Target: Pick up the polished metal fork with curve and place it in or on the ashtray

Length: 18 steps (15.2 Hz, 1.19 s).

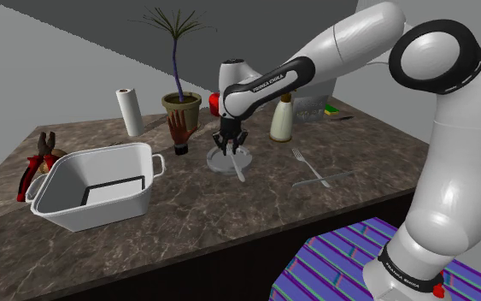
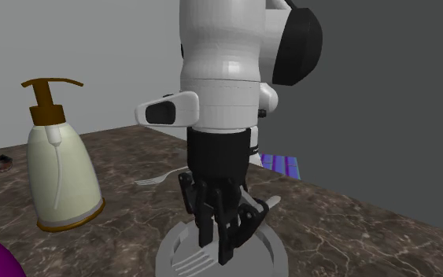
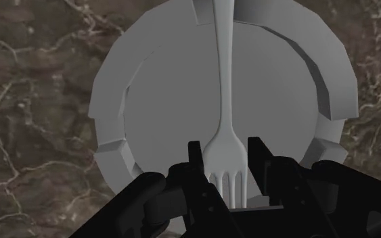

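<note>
Wrist view: the gripper (image 3: 226, 147) hangs low over the grey ashtray (image 3: 107, 101). Its jaws are parted a little, one on each side of the tines of the fork (image 3: 224, 81). A thin gap seems to show on both sides, so I judge the fork unclamped. It lies across the ashtray's floor, with its handle running out at 12 o'clock over a notch in the rim.

The main risk is a finger catching the tines on the way up. The overhanging handle gives leverage, so a small nudge could tip the fork out or drag the ashtray along. A sideways exit would do this, and so would a twist of the wrist. A straight rise looks safest.

In the shoulder view, a brown hand-shaped object (image 1: 179, 132) stands near the ashtray at 10 o'clock. A soap bottle (image 1: 282, 120) stands near at 2 o'clock. A second fork (image 1: 308, 166) lies at 3 o'clock. At 9 o'clock a white tub (image 1: 102, 184) sits well apart. The surface (image 1: 230, 209) is bare toward 6 o'clock, its edge well apart, and the room overhead is open.
</note>
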Each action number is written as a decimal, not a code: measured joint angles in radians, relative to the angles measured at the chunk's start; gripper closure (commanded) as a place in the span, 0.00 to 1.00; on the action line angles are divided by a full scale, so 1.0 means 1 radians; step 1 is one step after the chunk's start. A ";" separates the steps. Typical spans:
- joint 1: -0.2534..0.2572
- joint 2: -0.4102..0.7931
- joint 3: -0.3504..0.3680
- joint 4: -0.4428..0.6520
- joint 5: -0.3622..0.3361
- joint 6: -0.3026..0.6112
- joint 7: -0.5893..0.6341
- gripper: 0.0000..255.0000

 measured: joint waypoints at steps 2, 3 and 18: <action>0.003 0.011 -0.001 0.000 -0.005 0.010 0.005 1.00; 0.003 0.012 -0.001 0.000 -0.006 0.012 0.005 1.00; -0.001 -0.036 0.008 0.031 0.017 -0.063 -0.007 0.00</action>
